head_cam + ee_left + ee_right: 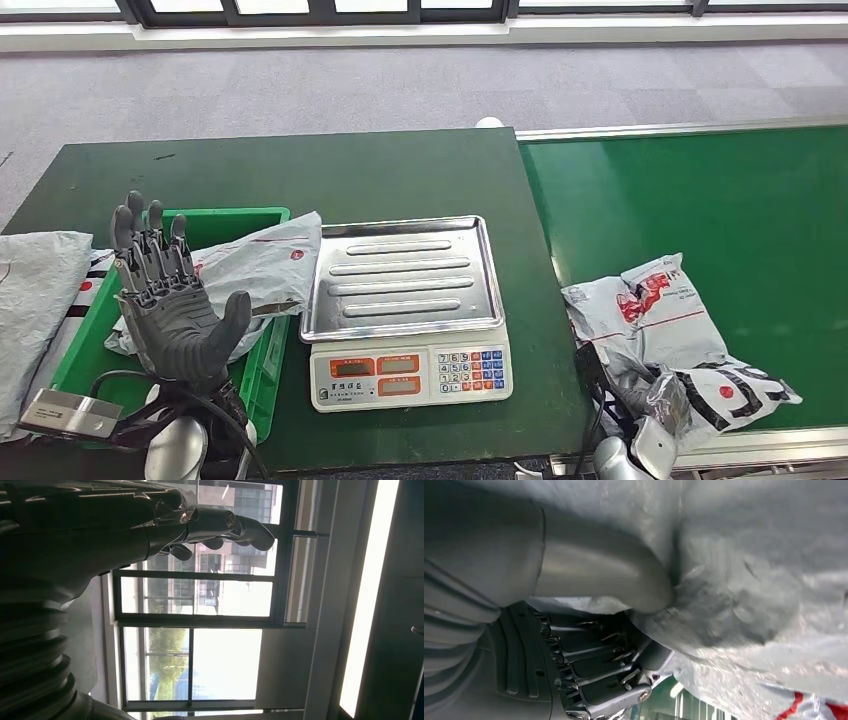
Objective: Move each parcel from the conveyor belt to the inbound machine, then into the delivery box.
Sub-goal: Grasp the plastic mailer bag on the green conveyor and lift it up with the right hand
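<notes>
Right hand (589,645) mostly hidden under grey parcel (665,320) on conveyor belt (740,200), fingers (594,672) grasping it. Left hand (170,300) raised, fingers spread, released.

Place: a parcel-sorting station set up in an office-like room.
Floor: grey carpet tiles (330,85), with a strip of window frames (400,10) along the far wall.
Equipment: green conveyor belt (740,200), electronic weighing scale (405,310) (steel pan, keypad front), green crate (235,215).
Goods: grey courier bags (660,320) with red logos.
</notes>
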Tool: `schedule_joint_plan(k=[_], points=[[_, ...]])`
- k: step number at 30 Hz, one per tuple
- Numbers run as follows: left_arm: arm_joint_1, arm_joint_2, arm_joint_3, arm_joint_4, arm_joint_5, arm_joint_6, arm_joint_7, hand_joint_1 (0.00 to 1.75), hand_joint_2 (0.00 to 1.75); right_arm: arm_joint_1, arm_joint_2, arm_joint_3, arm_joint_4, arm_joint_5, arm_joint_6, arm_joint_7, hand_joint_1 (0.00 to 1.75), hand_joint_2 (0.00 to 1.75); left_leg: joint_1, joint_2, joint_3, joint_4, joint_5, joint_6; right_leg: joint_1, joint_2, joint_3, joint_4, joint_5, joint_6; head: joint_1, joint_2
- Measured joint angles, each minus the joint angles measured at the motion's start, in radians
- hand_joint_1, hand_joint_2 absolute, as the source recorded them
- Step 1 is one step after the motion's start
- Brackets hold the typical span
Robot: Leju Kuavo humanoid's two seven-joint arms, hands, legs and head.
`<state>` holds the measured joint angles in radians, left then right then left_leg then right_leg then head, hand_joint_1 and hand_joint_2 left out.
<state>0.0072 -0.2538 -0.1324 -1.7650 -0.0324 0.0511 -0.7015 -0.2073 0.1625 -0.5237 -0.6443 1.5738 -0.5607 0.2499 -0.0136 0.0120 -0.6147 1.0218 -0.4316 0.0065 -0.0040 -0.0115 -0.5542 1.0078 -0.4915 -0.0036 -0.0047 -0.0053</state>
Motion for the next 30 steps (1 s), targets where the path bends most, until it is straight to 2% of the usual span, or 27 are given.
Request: schedule_joint_plan(k=[10, 14, 17, 19, 21, 26, 30], points=[[0.013, 0.002, -0.001, -0.001, 0.000, 0.014, 0.000, 0.00, 1.75, 0.002, -0.003, -0.005, -0.002, -0.013, -0.040, -0.033, 1.75, 1.75, 0.000, 0.001, 0.000, 0.001, 0.000, 0.000, 0.000, 0.001, 0.000, 0.000, 0.001, 0.000, 0.000, 0.000], [0.025, 0.002, -0.002, -0.008, 0.000, 0.020, 0.000, 0.00, 1.75, 0.038, 0.009, -0.006, -0.067, -0.046, -0.118, -0.118, 1.75, 1.75, 0.000, -0.001, -0.002, 0.001, 0.000, 0.000, 0.000, -0.001, 0.000, 0.000, 0.001, 0.000, 0.000, 0.000], [0.034, 0.002, -0.002, -0.015, 0.001, 0.018, 0.000, 0.00, 1.75, 0.106, 0.055, -0.009, -0.283, -0.114, -0.139, -0.276, 1.75, 1.75, 0.000, -0.004, -0.005, 0.001, 0.001, 0.001, 0.000, -0.003, -0.003, 0.000, 0.001, 0.000, 0.000, 0.000], [0.036, 0.002, -0.002, -0.016, 0.002, 0.012, 0.000, 0.00, 1.75, 0.143, 0.089, -0.016, -0.466, -0.193, -0.143, -0.402, 1.75, 1.75, 0.000, -0.005, -0.007, 0.001, 0.001, 0.001, 0.000, -0.004, -0.004, 0.000, 0.000, 0.000, 0.000, 0.000], [0.036, 0.002, -0.002, -0.016, 0.002, 0.006, 0.000, 0.00, 1.75, 0.168, 0.114, -0.024, -0.645, -0.277, -0.144, -0.490, 1.75, 1.75, 0.000, -0.005, -0.007, 0.001, 0.001, 0.000, 0.000, -0.004, -0.004, 0.000, -0.001, -0.001, 0.000, 0.000], [0.036, 0.002, -0.002, -0.016, 0.002, -0.001, 0.000, 0.00, 1.75, 0.205, 0.143, -0.031, -0.926, -0.358, -0.144, -0.559, 1.75, 1.75, -0.001, -0.003, -0.007, 0.001, -0.001, 0.001, 0.000, -0.002, -0.006, 0.000, -0.002, -0.001, 0.000, 0.000], [0.034, 0.002, -0.002, -0.010, 0.002, -0.015, 0.000, 0.00, 1.75, 0.212, 0.151, -0.054, -1.075, -0.504, -0.143, -0.684, 1.75, 1.75, -0.001, -0.004, -0.007, 0.001, -0.002, 0.001, -0.001, -0.002, -0.006, 0.000, -0.003, 0.000, 0.000, 0.000]])
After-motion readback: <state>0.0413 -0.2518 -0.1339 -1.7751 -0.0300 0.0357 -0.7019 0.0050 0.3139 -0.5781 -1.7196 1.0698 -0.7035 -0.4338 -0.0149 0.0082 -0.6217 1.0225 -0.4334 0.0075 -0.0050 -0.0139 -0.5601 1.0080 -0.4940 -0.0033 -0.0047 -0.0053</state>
